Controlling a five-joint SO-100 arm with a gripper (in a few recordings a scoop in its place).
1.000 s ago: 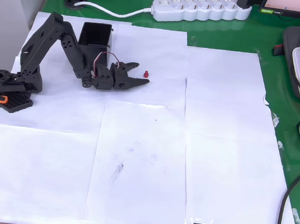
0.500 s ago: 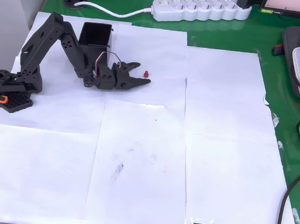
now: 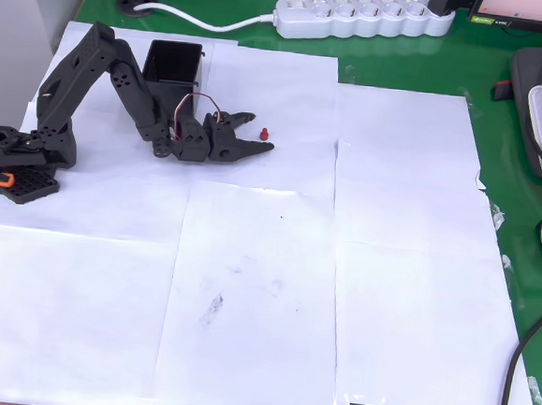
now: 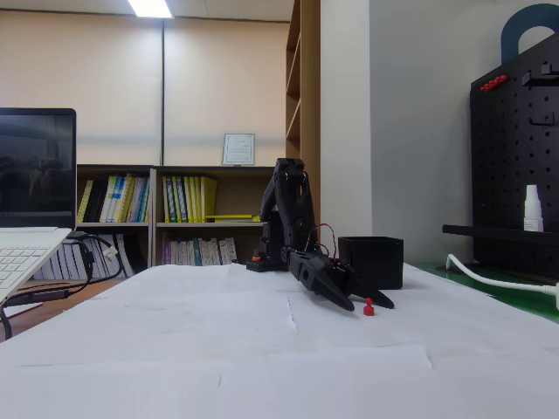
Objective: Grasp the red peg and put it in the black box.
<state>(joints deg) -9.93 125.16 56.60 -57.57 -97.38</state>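
The tiny red peg stands on the white paper, also seen low on the table in the fixed view as the red peg. My black gripper lies low over the paper with its two fingers spread, open, and the peg sits between the fingertips near their ends. In the fixed view the gripper points toward the camera with the peg just at its tips. The black box stands open-topped behind the arm, to the upper left of the gripper; it shows as the black box in the fixed view.
A white power strip and its cable lie along the far edge on the green mat. White paper sheets cover most of the table. A laptop sits at the left in the fixed view.
The gripper has crept a little forward toward the peg, so its fingertips now reach around it. The peg and the box have not moved.
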